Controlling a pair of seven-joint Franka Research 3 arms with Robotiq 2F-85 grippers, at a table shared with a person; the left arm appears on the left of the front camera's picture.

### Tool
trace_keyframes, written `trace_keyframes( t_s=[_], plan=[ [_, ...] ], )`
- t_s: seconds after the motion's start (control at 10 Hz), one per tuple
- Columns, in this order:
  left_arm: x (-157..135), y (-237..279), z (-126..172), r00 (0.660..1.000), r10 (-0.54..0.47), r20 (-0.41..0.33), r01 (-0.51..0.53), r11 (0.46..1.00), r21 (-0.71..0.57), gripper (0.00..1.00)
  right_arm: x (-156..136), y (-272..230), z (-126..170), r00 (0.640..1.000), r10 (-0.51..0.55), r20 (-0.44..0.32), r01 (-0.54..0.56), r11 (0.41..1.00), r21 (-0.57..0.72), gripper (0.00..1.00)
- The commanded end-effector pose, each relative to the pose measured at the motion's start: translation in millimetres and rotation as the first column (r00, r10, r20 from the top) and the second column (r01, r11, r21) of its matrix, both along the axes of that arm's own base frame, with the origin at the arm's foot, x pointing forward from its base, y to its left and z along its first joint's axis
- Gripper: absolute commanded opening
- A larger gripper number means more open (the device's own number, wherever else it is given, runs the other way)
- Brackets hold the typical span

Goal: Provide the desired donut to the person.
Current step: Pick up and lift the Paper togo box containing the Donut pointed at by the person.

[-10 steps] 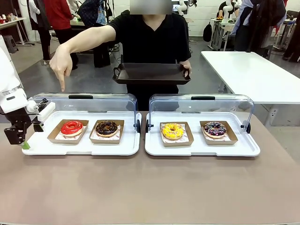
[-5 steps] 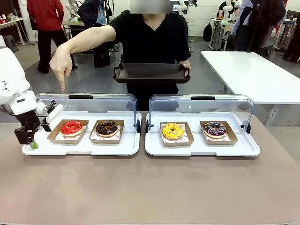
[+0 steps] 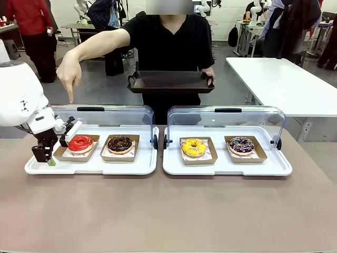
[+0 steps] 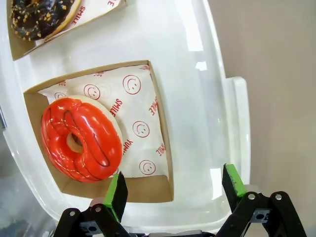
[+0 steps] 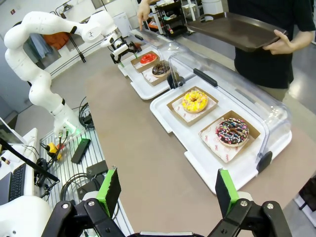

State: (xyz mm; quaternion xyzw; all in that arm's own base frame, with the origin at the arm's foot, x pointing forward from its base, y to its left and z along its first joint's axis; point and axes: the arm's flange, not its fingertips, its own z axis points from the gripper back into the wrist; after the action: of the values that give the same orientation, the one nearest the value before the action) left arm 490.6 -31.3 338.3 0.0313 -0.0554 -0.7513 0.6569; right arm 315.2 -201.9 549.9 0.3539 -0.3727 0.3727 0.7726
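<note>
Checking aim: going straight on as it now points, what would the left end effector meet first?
The left end effector would probably meet the corner of the cardboard box or the white tray beside it, not the red donut; depth is unclear.

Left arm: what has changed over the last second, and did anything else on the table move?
The left gripper travelled to the robot's right, in over the edge of the left white tray, up to the box of the red donut. Its jaws are open and nothing was taken. The donut, the person's pointing hand and the dark tray they hold stayed put.
</note>
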Motion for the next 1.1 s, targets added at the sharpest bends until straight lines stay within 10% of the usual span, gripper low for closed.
trace_keyframes(
  t_s=[0.0, 0.9, 1.0],
  plan=[
    [10.1, 2.4, -4.5, 1.000, 0.015, 0.013, -0.015, 1.000, 0.028, 1.00, 2.2, -1.1, 0.4, 1.000, 0.004, 0.020, -0.005, 1.000, 0.019, 1.00],
    [18.0, 8.6, -13.0, 0.999, 0.036, -0.032, -0.035, 0.999, 0.028, 1.00, 2.2, -1.1, 0.4, 1.000, 0.004, 0.020, -0.005, 1.000, 0.019, 1.00],
    [18.5, 8.9, -13.0, 0.999, 0.030, -0.027, -0.029, 0.999, 0.025, 0.76, 2.2, -1.1, 0.4, 1.000, 0.004, 0.020, -0.005, 1.000, 0.019, 1.00]
  ],
)
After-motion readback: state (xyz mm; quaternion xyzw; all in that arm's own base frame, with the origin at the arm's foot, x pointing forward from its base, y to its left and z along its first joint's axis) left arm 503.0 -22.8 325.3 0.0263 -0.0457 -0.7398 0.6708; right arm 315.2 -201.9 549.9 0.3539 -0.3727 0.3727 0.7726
